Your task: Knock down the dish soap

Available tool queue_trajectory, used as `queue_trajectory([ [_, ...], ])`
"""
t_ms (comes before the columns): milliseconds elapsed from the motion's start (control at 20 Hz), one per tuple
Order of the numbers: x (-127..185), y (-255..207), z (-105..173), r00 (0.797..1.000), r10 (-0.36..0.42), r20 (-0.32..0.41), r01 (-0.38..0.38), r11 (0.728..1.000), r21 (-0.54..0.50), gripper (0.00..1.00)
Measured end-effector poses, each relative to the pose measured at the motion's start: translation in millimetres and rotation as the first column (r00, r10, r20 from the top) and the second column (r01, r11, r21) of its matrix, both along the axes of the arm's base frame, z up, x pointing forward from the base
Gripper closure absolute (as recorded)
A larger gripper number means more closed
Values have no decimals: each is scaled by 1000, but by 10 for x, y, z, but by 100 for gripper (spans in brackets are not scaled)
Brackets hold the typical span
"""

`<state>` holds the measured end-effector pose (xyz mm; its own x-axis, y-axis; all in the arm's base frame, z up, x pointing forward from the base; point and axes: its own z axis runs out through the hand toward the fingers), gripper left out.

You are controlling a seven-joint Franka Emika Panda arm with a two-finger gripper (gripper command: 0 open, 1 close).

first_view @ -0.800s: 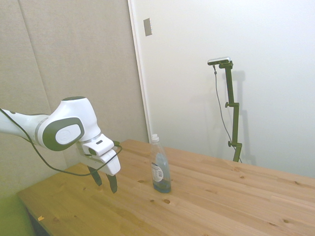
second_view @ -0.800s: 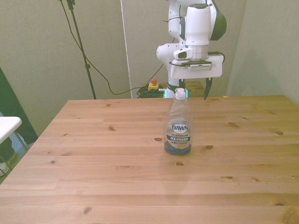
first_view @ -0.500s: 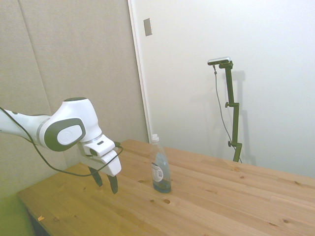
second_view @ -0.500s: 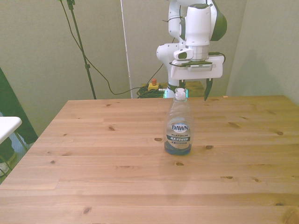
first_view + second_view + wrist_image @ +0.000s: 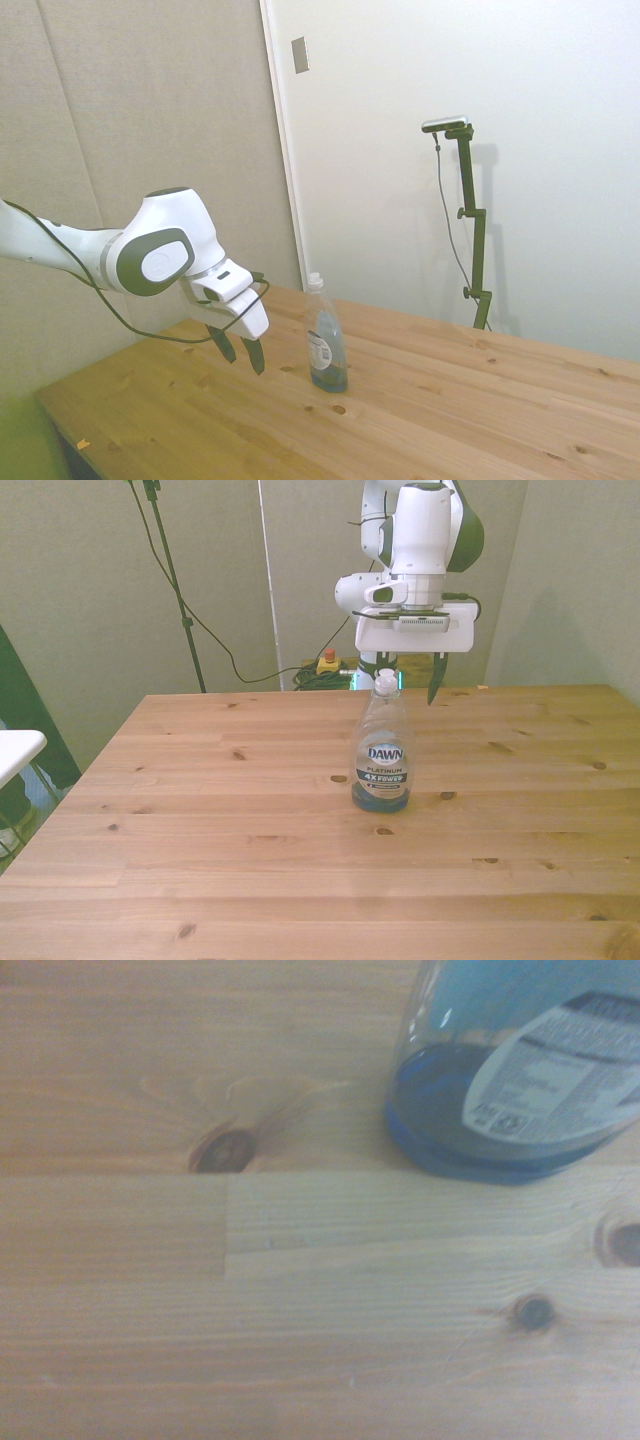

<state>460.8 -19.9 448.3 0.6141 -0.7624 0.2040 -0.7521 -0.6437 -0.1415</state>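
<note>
Open and empty, the end effector (image 5: 248, 355) hung beside the upright dish soap (image 5: 326, 338), a light, bottom-heavy bottle likeliest toppled near its cap, on the tabletop (image 5: 200, 810).

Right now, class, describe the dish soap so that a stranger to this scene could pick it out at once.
Start at the wooden table. The dish soap stands upright near its middle, just in front of the white robot arm's gripper. It is the only thing standing on the boards: a slim clear bottle with a white cap, a Dawn label and blue liquid at its bottom.

Dish soap (image 5: 382, 748) label reads "DAWN PLATINUM 4X POWER"; wrist-view back label unreadable.
</note>
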Motion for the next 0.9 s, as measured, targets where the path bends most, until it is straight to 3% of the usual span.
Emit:
queue_trajectory([
  [900,918,-438,64,989,-125,81,129,991,-46,100],
])
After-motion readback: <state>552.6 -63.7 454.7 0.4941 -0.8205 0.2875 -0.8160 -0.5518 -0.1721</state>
